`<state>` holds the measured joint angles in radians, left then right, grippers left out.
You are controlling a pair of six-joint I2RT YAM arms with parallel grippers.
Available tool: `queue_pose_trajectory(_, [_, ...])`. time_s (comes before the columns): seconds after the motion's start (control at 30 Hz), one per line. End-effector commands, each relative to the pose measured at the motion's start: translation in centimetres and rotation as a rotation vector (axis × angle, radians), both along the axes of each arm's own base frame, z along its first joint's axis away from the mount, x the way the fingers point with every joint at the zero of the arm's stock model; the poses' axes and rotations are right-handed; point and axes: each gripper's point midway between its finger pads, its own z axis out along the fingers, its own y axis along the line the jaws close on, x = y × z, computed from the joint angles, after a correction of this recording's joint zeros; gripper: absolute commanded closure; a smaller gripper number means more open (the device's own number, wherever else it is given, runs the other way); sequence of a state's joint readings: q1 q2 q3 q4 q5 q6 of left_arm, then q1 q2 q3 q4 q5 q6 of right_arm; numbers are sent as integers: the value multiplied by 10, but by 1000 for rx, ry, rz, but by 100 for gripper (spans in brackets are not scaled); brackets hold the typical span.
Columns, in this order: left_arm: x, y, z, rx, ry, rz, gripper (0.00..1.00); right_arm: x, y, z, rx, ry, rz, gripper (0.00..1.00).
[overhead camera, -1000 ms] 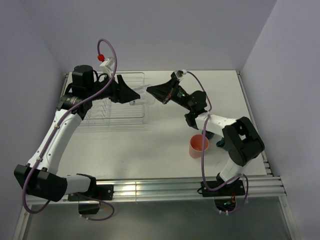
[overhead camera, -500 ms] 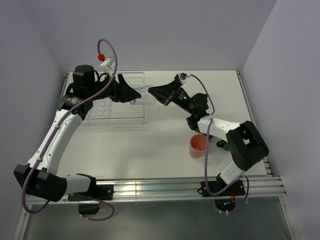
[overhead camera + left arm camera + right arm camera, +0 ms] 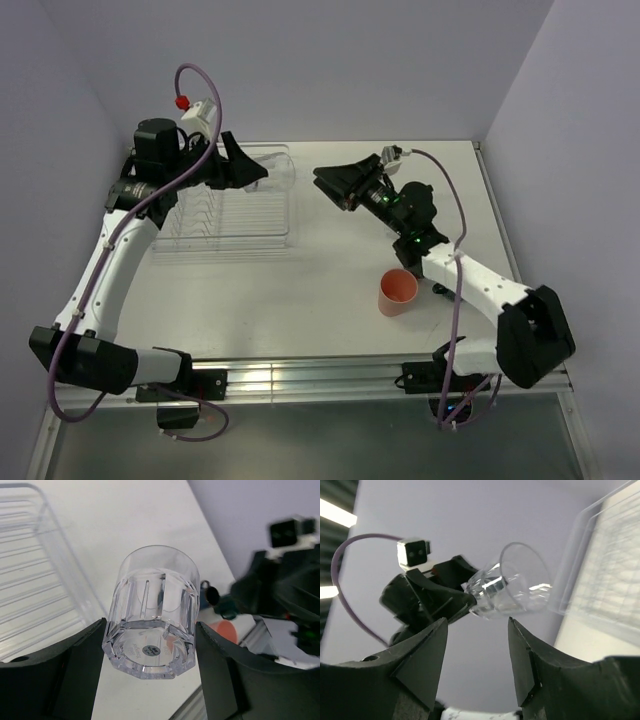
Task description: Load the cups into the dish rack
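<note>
Holding a clear glass tumbler with ribbed sides by its thick bottom, the left gripper has its two black fingers pressed on both sides of it. The glass lies tipped on its side in the air. From the top view it hangs above the far right part of the see-through wire dish rack, which sits on the far left of the white table. It is not in the rack yet. The right gripper is to the right of it, wide open with nothing in it, pointing at the glass. A salmon-pink plastic tumbler stands on the table, near and to the right, well apart from the rack. I think the glass is hard, smooth and slippery, and it could crack if it dropped on the wires. The bottom looks like a good spot to hold, since the ribs give the fingers something to press on. The pink cup is probably light and won't break, so pinching its rim should work.
</note>
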<state>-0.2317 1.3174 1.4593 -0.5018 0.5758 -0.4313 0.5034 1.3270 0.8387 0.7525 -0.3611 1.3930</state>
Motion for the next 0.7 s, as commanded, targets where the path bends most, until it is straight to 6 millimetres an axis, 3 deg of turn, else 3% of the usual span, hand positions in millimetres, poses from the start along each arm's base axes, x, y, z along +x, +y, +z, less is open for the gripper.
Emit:
queue_pose_trajectory(0.0, [24, 31, 10, 58, -20, 153, 100, 15, -35, -7, -189, -7, -233, 41])
queue_pose_trajectory(0.03, [29, 38, 15, 72, -26, 188, 100, 16, -42, -22, -260, 44, -270, 40])
queue_pose_trajectory(0.1, [46, 53, -3, 134, 28, 261, 100, 20, -62, -7, -339, -3, -382, 40])
queue_pose_trajectory(0.17, [57, 71, -11, 204, 69, 354, 100, 22, -77, -14, -457, 7, -447, 40])
queue_pose_trajectory(0.2, [66, 72, -25, 227, 102, 366, 100, 22, -82, -5, -477, -7, -471, 40])
queue_pose_trajectory(0.27, [75, 76, -29, 253, 118, 387, 100, 21, -94, -9, -557, -8, -510, 39])
queue_pose_trajectory(0.3, [85, 77, -45, 277, 158, 395, 100, 21, -97, -9, -577, -8, -520, 39])
queue_pose_trajectory(0.37, [96, 84, -51, 317, 179, 433, 100, 19, -102, -16, -639, -7, -527, 39])
queue_pose_trajectory(0.4, [105, 85, -69, 343, 220, 432, 100, 19, -104, -14, -653, -11, -533, 39])
queue_pose_trajectory(0.43, [112, 87, -67, 354, 218, 445, 100, 17, -106, -17, -676, -3, -530, 39])
queue_pose_trajectory(0.5, [121, 94, -93, 421, 284, 474, 100, 15, -110, -17, -709, -18, -537, 39])
queue_pose_trajectory(0.53, [127, 96, -93, 431, 284, 485, 100, 13, -113, -21, -731, -10, -539, 39])
queue_pose_trajectory(0.6, [133, 97, -113, 473, 328, 484, 100, 11, -118, -21, -759, -22, -550, 39])
queue_pose_trajectory(0.67, [140, 100, -114, 506, 329, 500, 100, 9, -121, -24, -792, -22, -552, 38])
